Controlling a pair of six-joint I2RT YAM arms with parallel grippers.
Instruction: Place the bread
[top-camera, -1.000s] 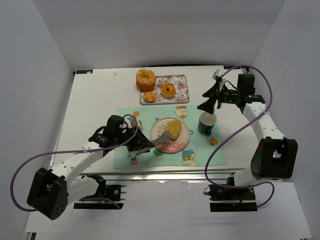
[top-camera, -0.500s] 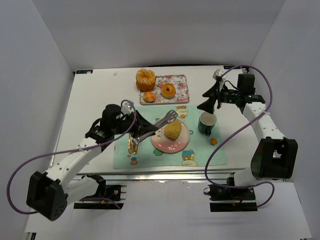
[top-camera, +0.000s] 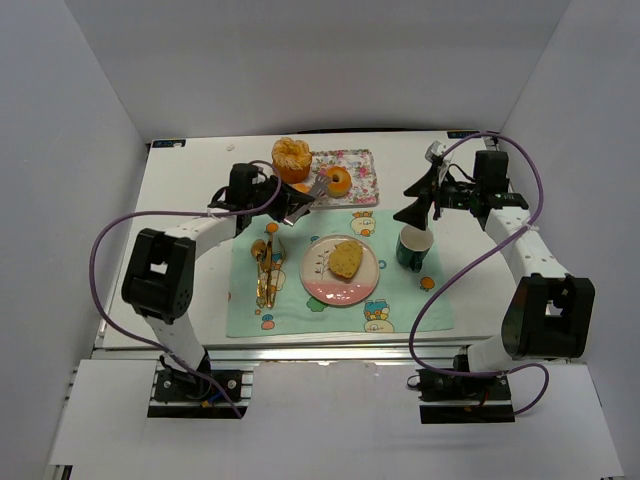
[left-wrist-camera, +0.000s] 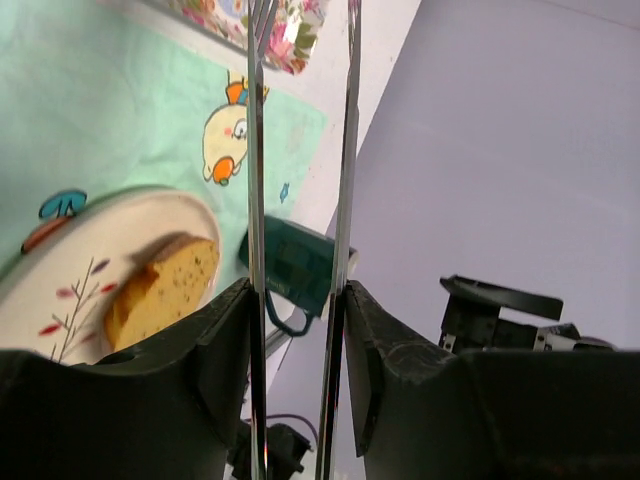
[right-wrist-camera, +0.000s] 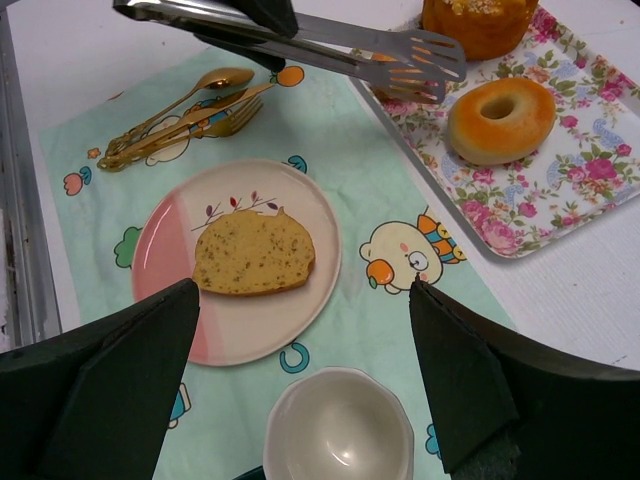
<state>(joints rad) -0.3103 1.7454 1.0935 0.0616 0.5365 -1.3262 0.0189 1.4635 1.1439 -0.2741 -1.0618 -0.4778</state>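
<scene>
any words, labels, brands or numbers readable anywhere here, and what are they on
No text can be read in any view.
Dark sticker at the far left corner of the table: too small to read.
Placemat: cartoon animals only, no words.
Floral tray and plate: patterns only, no lettering.

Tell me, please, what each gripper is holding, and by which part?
The left gripper clamps the metal tongs across both arms, toward the handle end; the tong tips are empty. The right gripper holds nothing.
</scene>
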